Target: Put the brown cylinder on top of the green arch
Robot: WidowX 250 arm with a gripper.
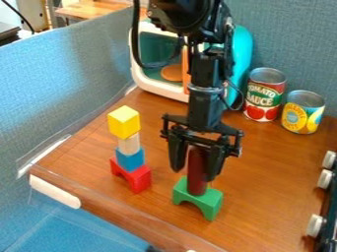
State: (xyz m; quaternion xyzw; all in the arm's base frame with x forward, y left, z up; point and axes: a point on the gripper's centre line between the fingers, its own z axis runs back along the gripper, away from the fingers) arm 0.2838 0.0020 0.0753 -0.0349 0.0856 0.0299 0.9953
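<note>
Camera view: brown cylinder [197, 172], long axis upright, on green arch [209, 200]

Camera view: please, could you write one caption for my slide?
Black two-finger gripper, open around a dark brown cylinder standing upright on a green arch-shaped block.

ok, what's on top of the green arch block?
Dark brown cylinder, upright, between the open jaws of the black gripper. Hidden: the top of the green arch block beneath it, and part of the cylinder's side behind one jaw.
</note>
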